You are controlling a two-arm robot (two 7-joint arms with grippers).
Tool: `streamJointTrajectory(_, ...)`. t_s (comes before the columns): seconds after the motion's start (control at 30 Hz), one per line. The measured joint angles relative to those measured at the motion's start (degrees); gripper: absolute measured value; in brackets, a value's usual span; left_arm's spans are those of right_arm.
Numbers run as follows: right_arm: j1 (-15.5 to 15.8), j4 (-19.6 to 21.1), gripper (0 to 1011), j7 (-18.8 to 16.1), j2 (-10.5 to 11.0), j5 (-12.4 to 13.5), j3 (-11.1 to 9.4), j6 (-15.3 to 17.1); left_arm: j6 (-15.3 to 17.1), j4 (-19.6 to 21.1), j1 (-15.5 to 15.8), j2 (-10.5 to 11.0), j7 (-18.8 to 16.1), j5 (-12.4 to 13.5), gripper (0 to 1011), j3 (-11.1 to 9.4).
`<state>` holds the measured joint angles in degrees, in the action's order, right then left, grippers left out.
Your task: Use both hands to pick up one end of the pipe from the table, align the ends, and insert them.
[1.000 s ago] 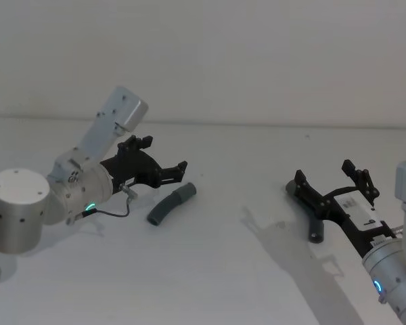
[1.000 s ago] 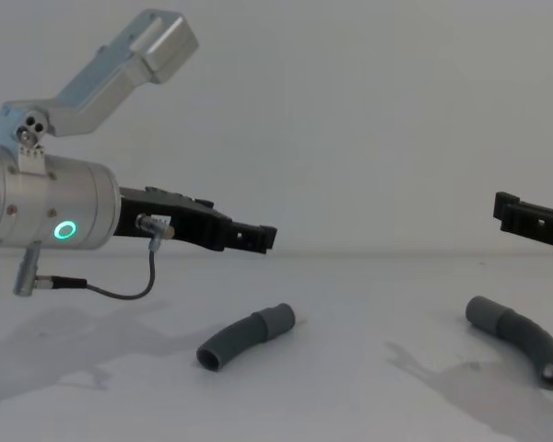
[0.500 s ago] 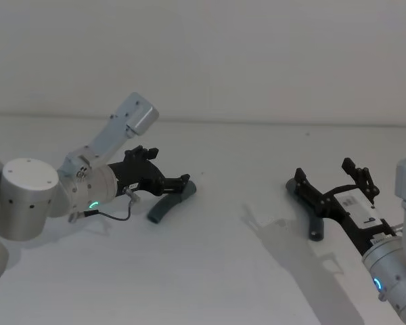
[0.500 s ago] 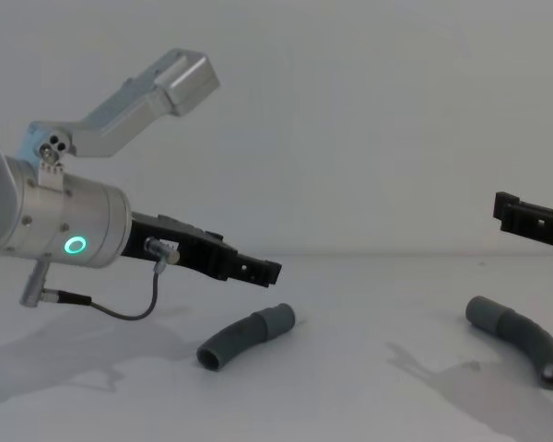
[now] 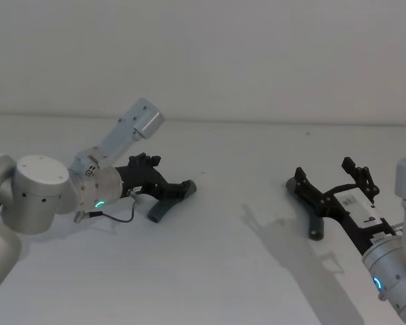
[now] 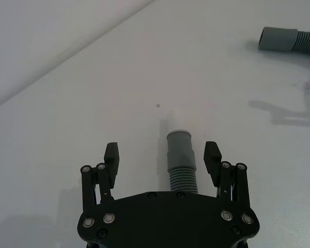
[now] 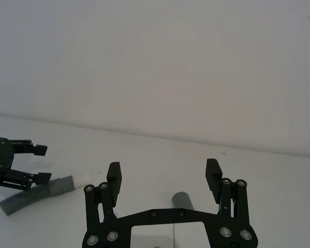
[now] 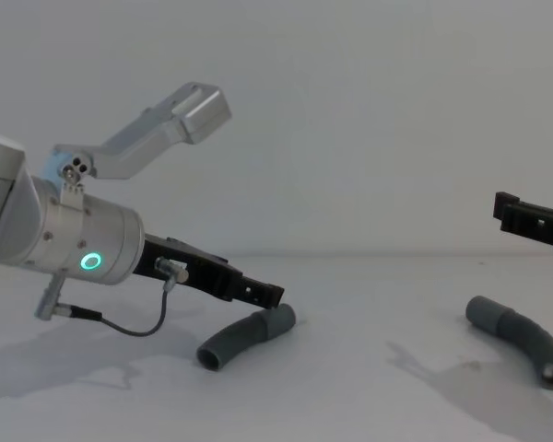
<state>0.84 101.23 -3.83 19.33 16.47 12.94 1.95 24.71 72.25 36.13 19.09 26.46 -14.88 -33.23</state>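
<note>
Grey ribbed pipe (image 6: 182, 161), smooth-cuffed, lies inside the wide-spread left claw (image 6: 162, 151), while the right claw (image 7: 163, 169) gapes too.

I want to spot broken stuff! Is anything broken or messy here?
Nothing stands out. The left pipe piece lies whole on the table inside the open left gripper; the right pipe piece lies whole under the open right gripper.

Brought the left gripper (image 6: 162, 152) down and forward from its hover above the table (image 8: 369, 401) onto the left pipe piece (image 8: 240, 339). Now straddles the smooth grey cuff (image 6: 179, 144) at the pipe's end, fingers (image 6: 112, 155) spread to either side, apparently clear of it. Tilted the silver wrist (image 8: 64, 241) lower too, with the green ring (image 8: 92, 261) nearer the table.
</note>
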Motion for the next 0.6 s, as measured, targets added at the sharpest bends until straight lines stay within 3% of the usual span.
streamJointTrajectory(0.6, 0.0, 0.0, 1001, 0.0, 0.0, 0.0, 0.0, 0.0, 0.6, -4.2, 2.5, -1.4, 2.1, 1.6, 1000, -1.3)
